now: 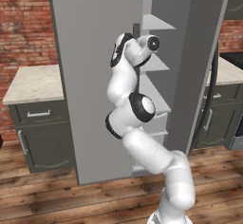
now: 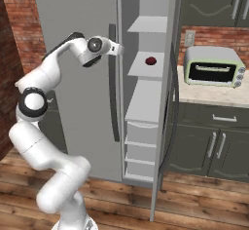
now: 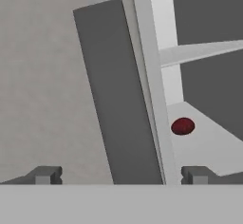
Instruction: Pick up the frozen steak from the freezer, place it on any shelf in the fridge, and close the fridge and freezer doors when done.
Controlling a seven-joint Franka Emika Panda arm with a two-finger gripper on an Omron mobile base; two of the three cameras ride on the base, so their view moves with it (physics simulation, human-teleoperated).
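Freezer (image 2: 146,92) open in the middle of the right base view, solid grey shelves stacked above grey drawers (image 2: 142,148); steak to make out on one of them. It's the small dark red round item (image 2: 151,61) sitting on the second shelf down, right of centre in the hand view too (image 3: 182,126). Freezer door (image 2: 168,102) swung out edge-on at the right of the opening. Fridge door (image 2: 78,68) shut, left of the freezer, long dark handle (image 3: 118,95) running down the centre of the hand view. Gripper (image 3: 121,174) up close to that handle, level with the upper shelves, fingertips (image 3: 45,174) spread wide, nothing between them. Toaster oven (image 2: 214,67) on the surface (image 2: 214,95) at the right edge
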